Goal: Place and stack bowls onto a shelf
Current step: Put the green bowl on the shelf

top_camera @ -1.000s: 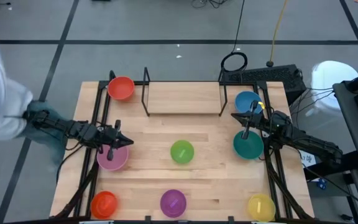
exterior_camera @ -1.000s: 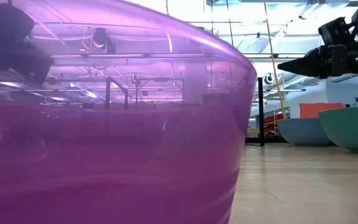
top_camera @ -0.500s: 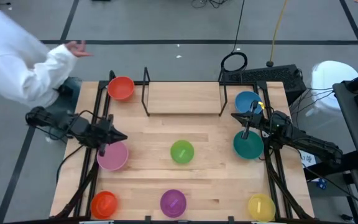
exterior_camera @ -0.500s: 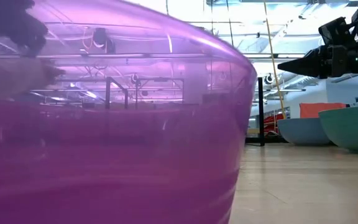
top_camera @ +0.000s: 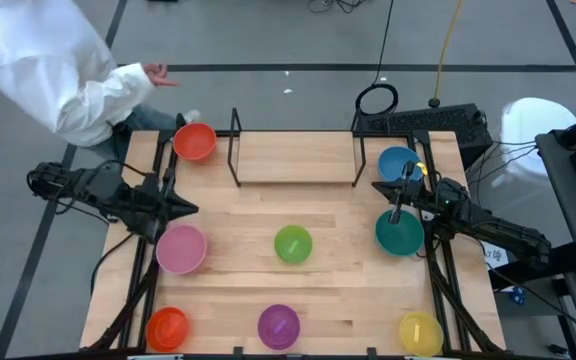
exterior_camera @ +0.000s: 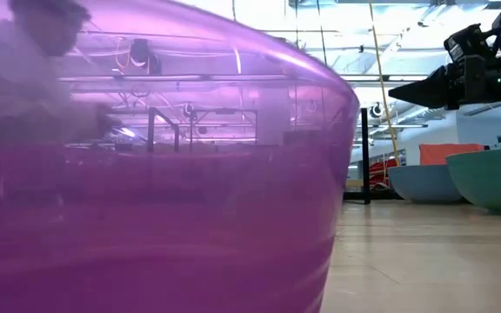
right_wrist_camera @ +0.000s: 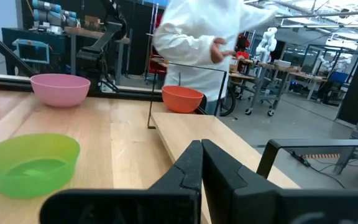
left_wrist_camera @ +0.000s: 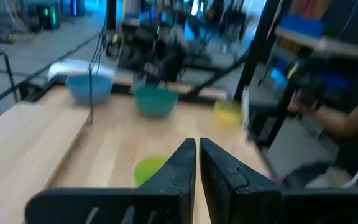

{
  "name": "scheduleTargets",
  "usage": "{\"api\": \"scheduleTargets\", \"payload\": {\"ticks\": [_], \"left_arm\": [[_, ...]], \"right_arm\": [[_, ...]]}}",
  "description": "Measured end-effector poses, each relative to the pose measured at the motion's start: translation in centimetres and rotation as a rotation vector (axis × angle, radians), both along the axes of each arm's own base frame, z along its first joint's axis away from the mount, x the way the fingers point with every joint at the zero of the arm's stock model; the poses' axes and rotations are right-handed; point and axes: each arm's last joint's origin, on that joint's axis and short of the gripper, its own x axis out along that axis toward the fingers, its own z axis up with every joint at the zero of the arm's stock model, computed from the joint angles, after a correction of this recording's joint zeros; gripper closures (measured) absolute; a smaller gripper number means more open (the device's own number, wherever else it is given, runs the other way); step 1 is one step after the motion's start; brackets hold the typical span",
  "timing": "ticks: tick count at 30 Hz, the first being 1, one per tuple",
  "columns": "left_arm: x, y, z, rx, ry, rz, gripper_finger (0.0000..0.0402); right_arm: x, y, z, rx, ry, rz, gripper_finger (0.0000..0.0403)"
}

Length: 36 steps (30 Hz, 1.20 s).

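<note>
Eight bowls sit on their bases on the tabletop in the high view: orange-red (top_camera: pixel 195 141), blue (top_camera: pixel 398 163), teal (top_camera: pixel 399 233), green (top_camera: pixel 292 243), pink (top_camera: pixel 180 249), a second orange-red (top_camera: pixel 166 327), purple (top_camera: pixel 278 325) and yellow (top_camera: pixel 420 332). The shelf (top_camera: pixel 296 158), a light-wood board between black rod uprights, stands at the far edge and holds nothing. My left gripper (top_camera: pixel 190 209) is shut, just beyond the pink bowl at the table's left side. My right gripper (top_camera: pixel 376 186) is shut, hovering between the blue and teal bowls. The purple bowl (exterior_camera: pixel 146 174) fills most of the low view.
A person in a white sleeve (top_camera: pixel 58 70) leans in at the far left corner, hand (top_camera: pixel 158 75) near the orange-red bowl. Black frame rails (top_camera: pixel 438 290) run along both table sides. Bare wood (top_camera: pixel 348 270) lies between the green and teal bowls.
My left gripper has drawn back from above the pink bowl toward the table's left and far edges, staying shut. The pink bowl has stayed in place. The person in white has moved from the left side toward the far left corner, reaching a hand out.
</note>
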Motion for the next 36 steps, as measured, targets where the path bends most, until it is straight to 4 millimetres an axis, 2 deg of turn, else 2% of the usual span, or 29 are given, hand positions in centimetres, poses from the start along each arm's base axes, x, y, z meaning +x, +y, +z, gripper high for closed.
{"api": "scheduleTargets", "payload": {"ticks": [4,8,14,20,23,27,32,36], "left_arm": [[0.1,0.0,1.0,-0.105,-0.089,0.005,0.0376],[0.1,0.0,1.6,-0.130,-0.152,0.001,0.0376],[0.1,0.0,1.9,-0.045,-0.189,0.000,0.0376],[0.5,0.2,2.2,0.020,-0.196,0.112,0.0376],[1.1,0.0,2.4,0.074,-0.116,0.117,0.0376],[2.3,-0.3,3.4,0.128,0.093,0.149,0.0376],[4.9,-1.2,3.8,0.104,0.374,0.194,0.0376],[7.0,-1.8,3.9,0.086,0.445,0.222,0.0376]], "right_arm": [[0.0,0.0,0.0,0.000,0.000,0.001,0.0403],[0.0,0.0,0.0,0.000,0.000,0.001,0.0403],[0.0,0.0,0.0,0.000,0.000,0.001,0.0403],[0.0,0.0,0.0,0.000,0.000,0.002,0.0403],[0.0,0.0,0.0,0.000,0.000,0.002,0.0403],[0.0,0.0,0.0,-0.025,0.007,0.002,0.0403],[0.0,0.0,0.1,-0.044,0.006,0.002,0.0403],[0.0,0.0,0.1,-0.046,0.006,0.002,0.0403]]}}
